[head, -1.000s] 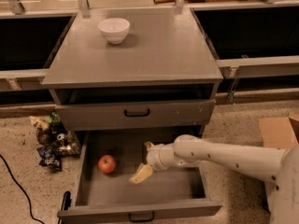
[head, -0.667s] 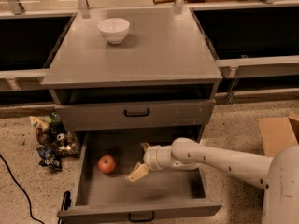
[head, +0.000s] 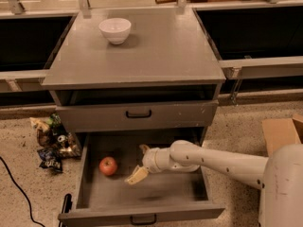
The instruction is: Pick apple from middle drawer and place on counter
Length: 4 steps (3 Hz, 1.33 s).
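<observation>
The apple (head: 108,166), small and red, lies on the floor of the pulled-out middle drawer (head: 161,195), near its left wall. My gripper (head: 140,162) is inside the drawer, just right of the apple and apart from it. It is open and empty, with one pale finger (head: 137,175) low and the other (head: 143,149) higher. My white arm reaches in from the right. The grey counter (head: 161,51) tops the cabinet above.
A white bowl (head: 115,30) stands on the counter's back left. A shut drawer front with a black handle (head: 138,113) sits above the open drawer. Snack bags (head: 52,143) lie on the floor at left, a cardboard box (head: 281,134) at right. A black cable (head: 19,193) runs bottom left.
My gripper has moved a little left inside the drawer, closer to the apple. The apple and the bowl have not moved.
</observation>
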Motion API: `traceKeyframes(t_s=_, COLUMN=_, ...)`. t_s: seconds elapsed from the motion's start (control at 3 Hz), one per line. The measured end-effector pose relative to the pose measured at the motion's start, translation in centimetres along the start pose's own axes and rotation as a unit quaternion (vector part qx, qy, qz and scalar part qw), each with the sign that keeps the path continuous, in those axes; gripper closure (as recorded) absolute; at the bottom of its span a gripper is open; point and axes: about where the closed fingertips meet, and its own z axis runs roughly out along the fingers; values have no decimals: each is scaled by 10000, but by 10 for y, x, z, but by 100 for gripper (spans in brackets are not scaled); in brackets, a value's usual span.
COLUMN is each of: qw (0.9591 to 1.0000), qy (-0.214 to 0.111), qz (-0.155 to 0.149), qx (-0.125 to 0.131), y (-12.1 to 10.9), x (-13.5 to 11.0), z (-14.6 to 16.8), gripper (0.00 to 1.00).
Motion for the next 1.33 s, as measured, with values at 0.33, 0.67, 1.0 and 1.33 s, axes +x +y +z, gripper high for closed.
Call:
traceKeyframes(t_s=0.33, qw=9993, qy=-112, qz=-338, qx=-98, y=-3, x=-6, z=27, gripper=0)
traceKeyframes(t_s=0.67, qw=9977, qy=-232, qz=-624, qx=-158, y=-4, x=-10, z=49, gripper=0)
traceKeyframes(t_s=1.0, qw=9946, qy=-284, qz=-961, qx=-283, y=0, x=-16, z=70, gripper=0)
traceKeyframes(t_s=1.33, qw=9920, qy=-259, qz=-1149, qx=-462, y=4, x=-17, z=88, gripper=0)
